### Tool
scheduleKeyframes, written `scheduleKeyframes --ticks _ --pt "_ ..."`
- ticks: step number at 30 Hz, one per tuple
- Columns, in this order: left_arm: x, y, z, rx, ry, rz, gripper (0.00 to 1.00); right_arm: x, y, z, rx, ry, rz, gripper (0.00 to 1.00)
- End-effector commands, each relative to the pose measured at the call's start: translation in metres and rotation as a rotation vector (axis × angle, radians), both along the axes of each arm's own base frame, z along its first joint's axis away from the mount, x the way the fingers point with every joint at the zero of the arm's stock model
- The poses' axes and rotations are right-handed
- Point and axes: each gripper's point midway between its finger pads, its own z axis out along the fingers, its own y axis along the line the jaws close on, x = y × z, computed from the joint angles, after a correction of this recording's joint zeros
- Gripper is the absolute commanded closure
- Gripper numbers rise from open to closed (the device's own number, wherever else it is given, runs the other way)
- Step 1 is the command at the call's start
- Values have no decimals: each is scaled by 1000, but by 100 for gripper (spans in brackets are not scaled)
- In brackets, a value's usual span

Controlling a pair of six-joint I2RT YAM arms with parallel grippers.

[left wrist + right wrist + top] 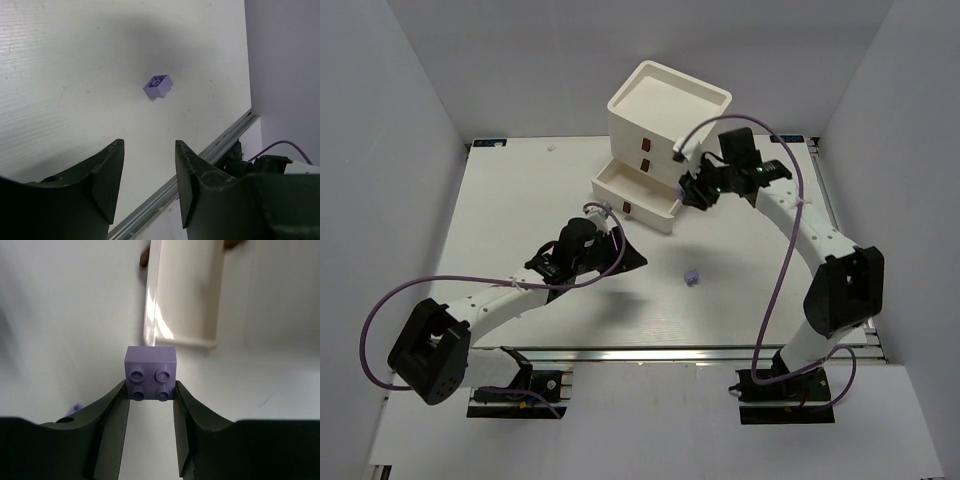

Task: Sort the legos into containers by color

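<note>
The white cabinet [667, 105] stands at the back of the table, its bottom drawer [620, 183] pulled out; the two upper drawers are shut. My right gripper [692, 192] is just right of the open drawer, shut on a lavender brick [150, 372], studs facing the camera. The drawer's rim [182, 342] lies ahead of it in the right wrist view. A second lavender brick [692, 278] lies alone on the table, also in the left wrist view [158, 86]. My left gripper [149, 146] is open and empty, left of that brick [628, 258]. No green bricks show.
The table's metal front rail [200, 160] runs across the left wrist view. Grey walls enclose the table on the left, right and back. The right arm's purple cable [790, 250] loops above the table's right side.
</note>
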Motion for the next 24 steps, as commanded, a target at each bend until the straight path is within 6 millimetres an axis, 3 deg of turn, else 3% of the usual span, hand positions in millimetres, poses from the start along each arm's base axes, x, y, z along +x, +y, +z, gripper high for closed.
scheduleKeyframes --ticks 1,2,4,5,6,9,10,11,14,24 --pt "-5 -6 12 -26 -59 -28 45 26 43 11 31 -13 -11 100" --pt "-5 -6 14 -29 -65 -28 44 42 47 27 35 -46 -76 100" --pt "-7 -8 14 -27 -66 -34 43 59 55 13 4 -32 -135 100" --pt "-6 -8 15 -26 -69 -28 43 67 66 22 -3 -65 -160 100" --pt "-9 -10 16 -26 -71 -36 43 73 69 8 -21 -39 -192 100" --pt "-12 -15 16 -24 -75 -48 42 83 76 -3 -57 -55 -253 92" --pt "-11 -16 17 -26 -74 -45 42 86 74 -6 -72 -68 -274 86" --pt "-10 -16 16 -24 -74 -41 41 85 77 -11 -79 -69 -271 71" --pt "-14 -22 15 -23 -73 -61 41 83 79 -16 -79 -49 -268 43" --pt "-13 -63 13 13 -85 -169 41 76 79 -11 -58 -37 -247 40"
